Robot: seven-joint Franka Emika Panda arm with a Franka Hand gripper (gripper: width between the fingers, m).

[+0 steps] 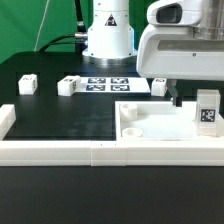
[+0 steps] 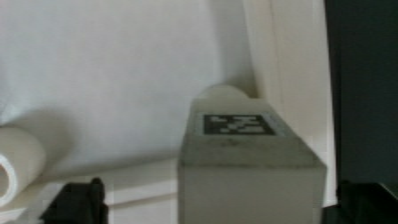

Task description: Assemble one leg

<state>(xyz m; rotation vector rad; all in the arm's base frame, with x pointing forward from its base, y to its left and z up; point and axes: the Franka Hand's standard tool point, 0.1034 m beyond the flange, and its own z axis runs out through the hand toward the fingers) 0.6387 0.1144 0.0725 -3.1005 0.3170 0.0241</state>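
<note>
The leg [image 1: 207, 110], a small white post with a marker tag on its face, stands upright on the front-right corner of the large white square slab [image 1: 150, 122]. My gripper [image 1: 190, 98] hangs right over it. In the wrist view the leg [image 2: 249, 160] fills the space between my gripper's [image 2: 222, 205] two dark fingertips. One fingertip [image 2: 80, 200] stands clearly apart from the leg. The other sits close by its opposite side. The jaws are open around the leg. The slab [image 2: 107, 80] lies beneath.
Three more white legs lie on the black table: one at the exterior view's left [image 1: 28, 84], one beside it [image 1: 68, 86], one behind the slab [image 1: 160, 86]. The marker board [image 1: 108, 84] lies by the robot base. A white wall [image 1: 60, 150] borders the front.
</note>
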